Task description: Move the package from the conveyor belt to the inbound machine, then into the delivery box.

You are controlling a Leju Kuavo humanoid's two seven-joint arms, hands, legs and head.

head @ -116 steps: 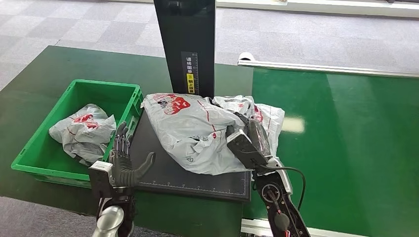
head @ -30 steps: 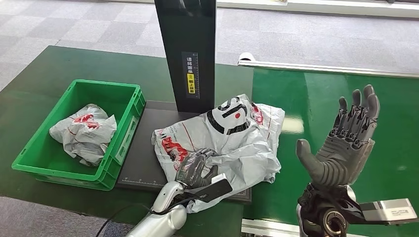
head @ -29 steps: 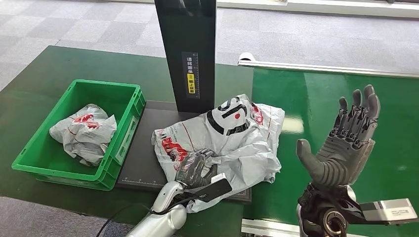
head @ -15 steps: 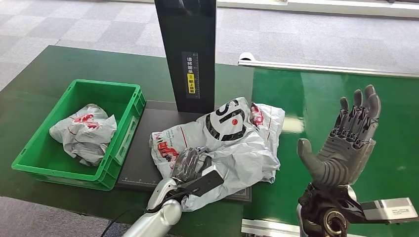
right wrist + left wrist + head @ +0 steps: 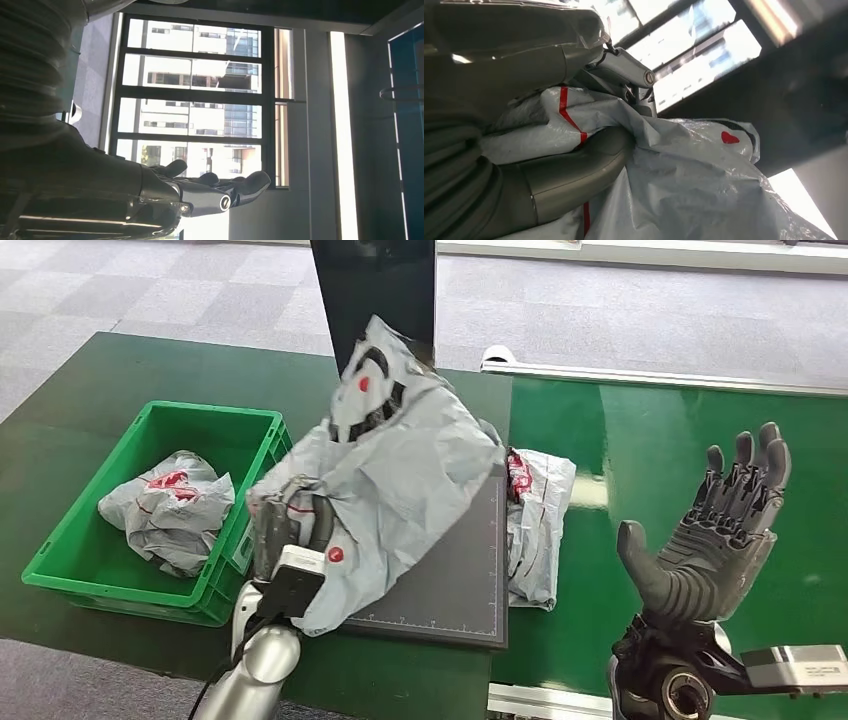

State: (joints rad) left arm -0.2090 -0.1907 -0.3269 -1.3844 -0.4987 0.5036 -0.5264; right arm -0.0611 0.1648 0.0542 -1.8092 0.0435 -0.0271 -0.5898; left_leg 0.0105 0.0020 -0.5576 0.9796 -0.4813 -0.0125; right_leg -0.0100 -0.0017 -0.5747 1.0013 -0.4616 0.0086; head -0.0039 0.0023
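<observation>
Left hand (image 5: 290,530) gripping crumpled grey plastic mailer package (image 5: 400,455), lifted above black flat scanner platform (image 5: 450,585) beside green plastic crate (image 5: 150,430); right hand (image 5: 715,535) raised over green conveyor belt (image 5: 700,440), fingers spread, holding nothing

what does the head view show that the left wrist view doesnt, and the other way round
Head view alone: the green box with a crumpled bag inside, the black plate of the inbound machine, a second bag at the plate's edge, the green conveyor belt, and the right hand raised with fingers apart, holding nothing.

Left wrist view alone: bright windows behind the bag.

Both: the left hand gripping the grey package, lifted off the plate.
</observation>
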